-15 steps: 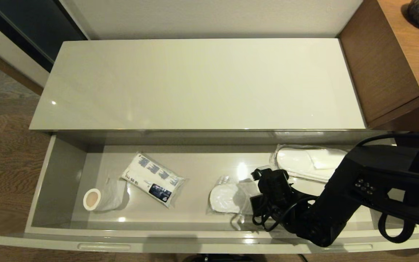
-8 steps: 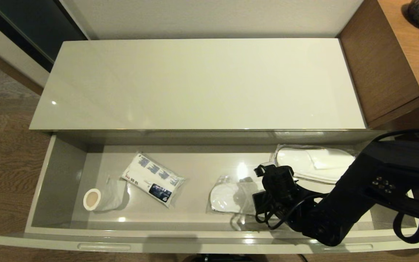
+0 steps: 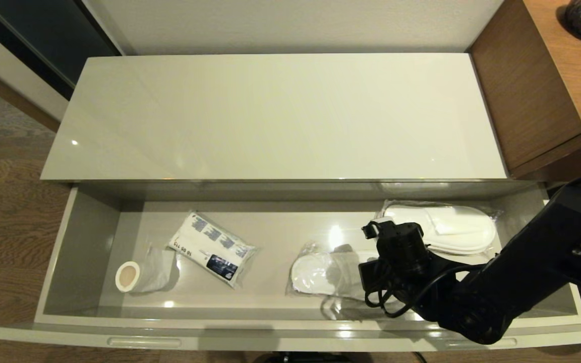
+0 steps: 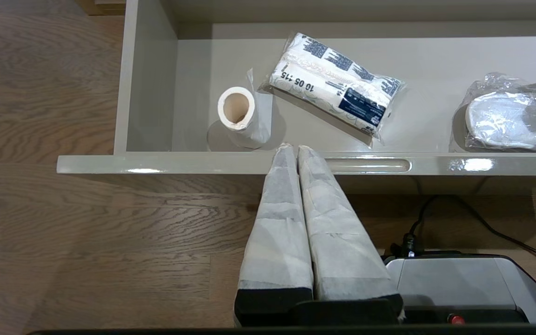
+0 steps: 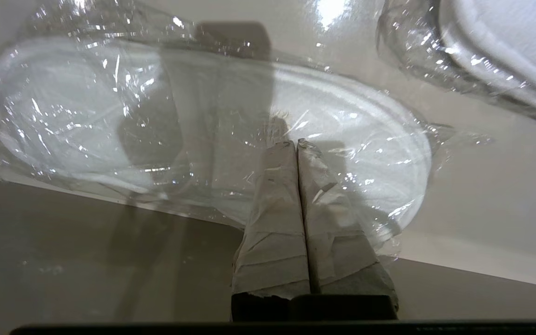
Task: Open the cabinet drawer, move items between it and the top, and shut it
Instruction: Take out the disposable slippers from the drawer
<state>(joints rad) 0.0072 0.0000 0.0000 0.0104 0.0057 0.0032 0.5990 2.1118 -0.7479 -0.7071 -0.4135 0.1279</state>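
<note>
**Operator:** Looking down into the cabinet drawer [image 3: 83, 237], pulled fully out, I have the right hand [image 5: 296, 145] low over the nearer slippers pack [image 3: 321, 275], near the drawer's front wall. Its two padded fingers are pressed flat together with nothing between them; the tips sit at the clear film, and I can't tell whether they touch it.

**Spotter:** And the other things?

**Operator:** A second slippers pack [image 3: 442, 232] lies by the drawer's back right corner. The printed bundle [image 3: 212, 249] is left of centre, with a small wrapped roll [image 3: 136, 275] beside it. The top [image 3: 275, 116] carries none of them. My left hand [image 4: 292, 150] is parked out in front of the drawer, fingers shut, holding nothing.

**Spotter:** How do you expect the pack to behave?

**Operator:** Light, I'd say, and floppy. The slippers are thin and flat, so they'll likely sag if I lift by one end. The film looks slick and loose, wrinkled with slack at the edges; a pinch on plastic alone may slip or stretch.

**Spotter:** So where do you take it?

**Operator:** I'd open the fingers and straddle the slipper's edge near the middle, catching sole and film together. A flat item on a glossy drawer floor could skate away, so I'd come down gently.
</note>
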